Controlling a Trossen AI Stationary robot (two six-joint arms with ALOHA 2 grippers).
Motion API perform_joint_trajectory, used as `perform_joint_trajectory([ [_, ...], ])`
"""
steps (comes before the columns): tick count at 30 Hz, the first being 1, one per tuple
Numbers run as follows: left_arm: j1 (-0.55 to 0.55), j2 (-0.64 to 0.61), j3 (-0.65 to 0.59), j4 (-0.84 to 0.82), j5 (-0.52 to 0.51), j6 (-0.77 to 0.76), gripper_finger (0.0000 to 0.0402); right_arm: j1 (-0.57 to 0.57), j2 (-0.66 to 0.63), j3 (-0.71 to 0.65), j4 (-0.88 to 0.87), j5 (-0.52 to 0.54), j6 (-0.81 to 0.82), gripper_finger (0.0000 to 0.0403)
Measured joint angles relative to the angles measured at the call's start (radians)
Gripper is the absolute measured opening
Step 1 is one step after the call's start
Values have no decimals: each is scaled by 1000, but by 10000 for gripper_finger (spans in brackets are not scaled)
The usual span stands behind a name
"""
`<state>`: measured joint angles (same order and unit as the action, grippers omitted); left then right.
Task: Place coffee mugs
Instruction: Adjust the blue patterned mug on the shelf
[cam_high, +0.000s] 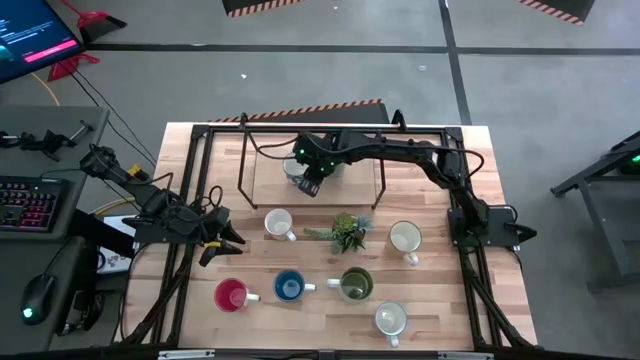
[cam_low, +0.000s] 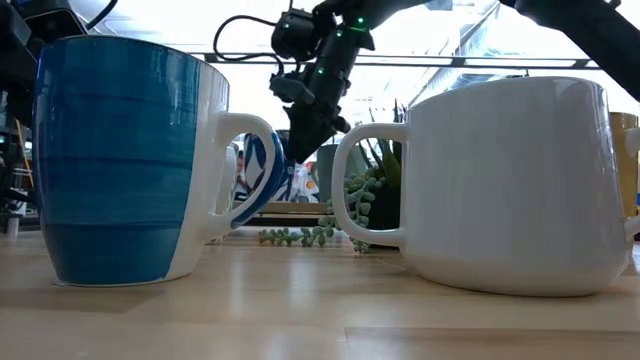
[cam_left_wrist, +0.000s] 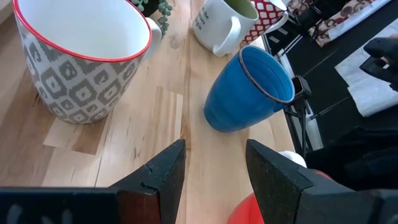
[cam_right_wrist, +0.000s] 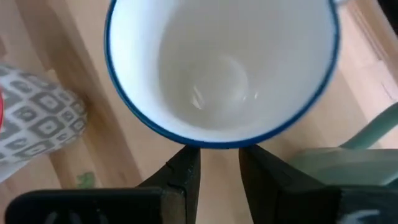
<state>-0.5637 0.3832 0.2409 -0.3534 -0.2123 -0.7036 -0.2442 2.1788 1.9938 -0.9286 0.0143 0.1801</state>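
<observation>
My right gripper (cam_right_wrist: 219, 152) is open by a narrow gap, far centre (cam_high: 308, 186). Its fingertips stand just outside the rim of a white mug with a blue rim (cam_right_wrist: 221, 68), which stands upright on the wooden board; a teal mug (cam_right_wrist: 348, 152) is beside it. My left gripper (cam_left_wrist: 214, 152) is open and raised at the table's left (cam_high: 228, 242), touching nothing. Ahead of it stand a grey-patterned mug with a red rim (cam_left_wrist: 81, 56), a blue mug (cam_left_wrist: 249, 90) and a red mug (cam_high: 231, 295). An olive mug (cam_high: 356, 285) and two white mugs (cam_high: 405, 238) (cam_high: 390, 319) stand to the right. My right gripper comes at the blue-rimmed mug from above, both fingertips (cam_right_wrist: 186, 163) at the outer side of its rim (cam_right_wrist: 214, 144). Whether they touch the rim I cannot tell.
A small spiky green plant (cam_high: 345, 232) stands in the table's middle between the mugs. A dark metal frame (cam_high: 245, 160) rises over the far centre around the right gripper. In the low view the blue mug (cam_low: 120, 160) and a white mug (cam_low: 510, 180) fill the foreground.
</observation>
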Motion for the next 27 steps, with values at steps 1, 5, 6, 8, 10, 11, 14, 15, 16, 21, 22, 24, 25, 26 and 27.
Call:
perform_joint_trajectory([
  [1,0,0,0,0,0,0,158,-4,0,0,7,0,1,87],
  [5,0,0,0,0,0,0,158,-16,0,0,46,-2,2,87],
  [6,0,0,0,0,0,0,158,-18,0,0,53,-7,2,87],
  [8,0,0,0,0,0,-2,158,-19,0,0,69,-10,2,87],
  [10,0,0,0,0,0,-1,158,-19,0,0,86,-9,-2,87],
  [11,0,0,0,0,0,-2,158,-20,0,0,90,-9,-3,87],
  [14,0,0,0,0,0,-2,158,-24,0,0,96,-10,-5,87],
  [15,0,0,0,0,0,-2,158,-25,0,0,98,-11,-5,87],
  [16,0,0,0,0,0,-2,158,-27,0,0,100,-11,-5,87],
  [21,0,0,0,0,0,-2,158,-36,0,0,120,-11,-5,87],
  [22,0,0,0,0,0,-2,158,-38,0,0,124,-11,-6,87],
  [24,0,0,0,0,0,-2,158,-38,0,0,134,-11,-6,87],
  [25,0,0,0,0,0,-2,158,-38,0,0,141,-11,-6,87],
  [26,0,0,0,0,0,-2,158,-38,0,0,147,-11,-6,87],
  [27,0,0,0,0,0,-2,158,-38,0,0,153,-11,-6,87],
])
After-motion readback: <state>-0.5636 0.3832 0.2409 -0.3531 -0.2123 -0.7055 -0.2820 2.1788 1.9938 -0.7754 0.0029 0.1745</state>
